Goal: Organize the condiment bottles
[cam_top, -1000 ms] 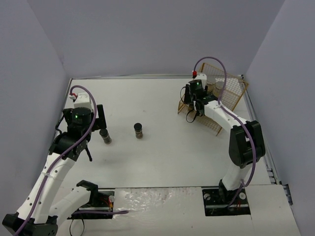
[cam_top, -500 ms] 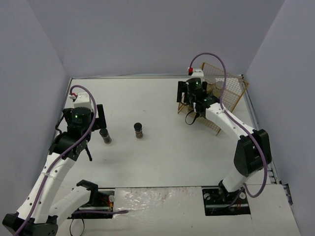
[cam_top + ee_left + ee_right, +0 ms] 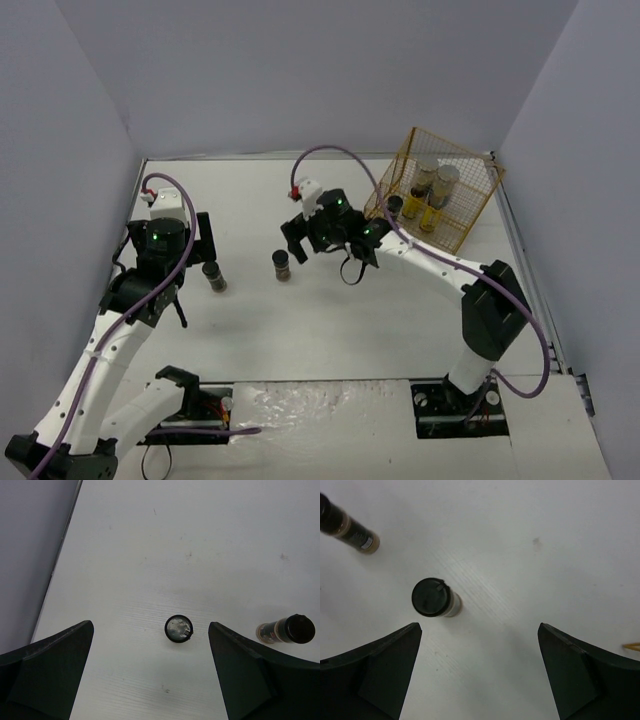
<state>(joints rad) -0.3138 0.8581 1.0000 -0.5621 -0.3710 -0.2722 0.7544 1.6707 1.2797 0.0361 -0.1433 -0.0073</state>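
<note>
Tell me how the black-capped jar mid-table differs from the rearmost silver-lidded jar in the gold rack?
The black-capped jar has a dark lid; the silver-lidded jar a shiny one. The black-capped jar looks slimmer and darker, the silver-lidded jar wider and paler. The black-capped jar stands on the open table; the silver-lidded jar sits inside the gold rack among other jars. Both stand upright.
</note>
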